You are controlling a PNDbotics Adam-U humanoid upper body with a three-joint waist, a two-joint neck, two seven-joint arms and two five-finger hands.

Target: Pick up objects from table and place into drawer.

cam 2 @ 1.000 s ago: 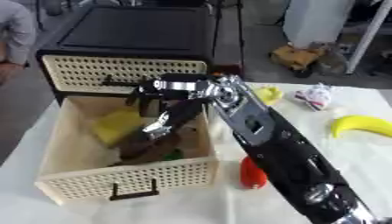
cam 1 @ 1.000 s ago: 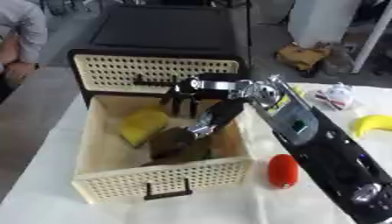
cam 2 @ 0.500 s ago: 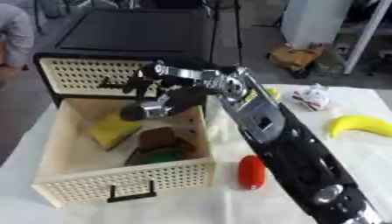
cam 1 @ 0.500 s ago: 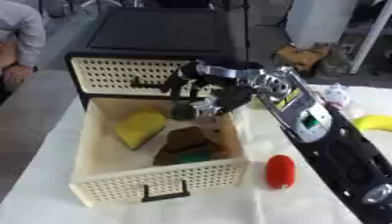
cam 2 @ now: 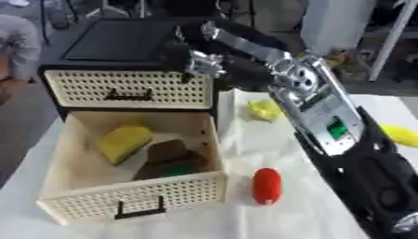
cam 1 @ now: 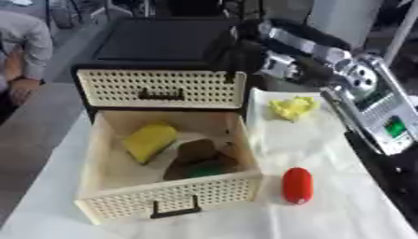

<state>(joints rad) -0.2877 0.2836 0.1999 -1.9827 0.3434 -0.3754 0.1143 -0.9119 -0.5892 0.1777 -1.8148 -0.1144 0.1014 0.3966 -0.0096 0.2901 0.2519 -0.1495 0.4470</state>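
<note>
Reaching next for the red object beside the drawer seems best; right hand hovers high, its fingers' state unclear.

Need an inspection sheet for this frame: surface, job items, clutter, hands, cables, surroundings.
Surface: table under white cloth.
Job's things: open drawer holds a yellow block and a brown item with something green beside it; red object and crumpled yellow object lie on the cloth to the drawer's right; a yellow thing at the right eye view's right edge.
Clutter: nothing seen.
Hands: right hand raised over the cabinet, fingers blurred; left not in view.
Cables: nothing seen.
Surroundings: person at far left, not touching anything.
</note>
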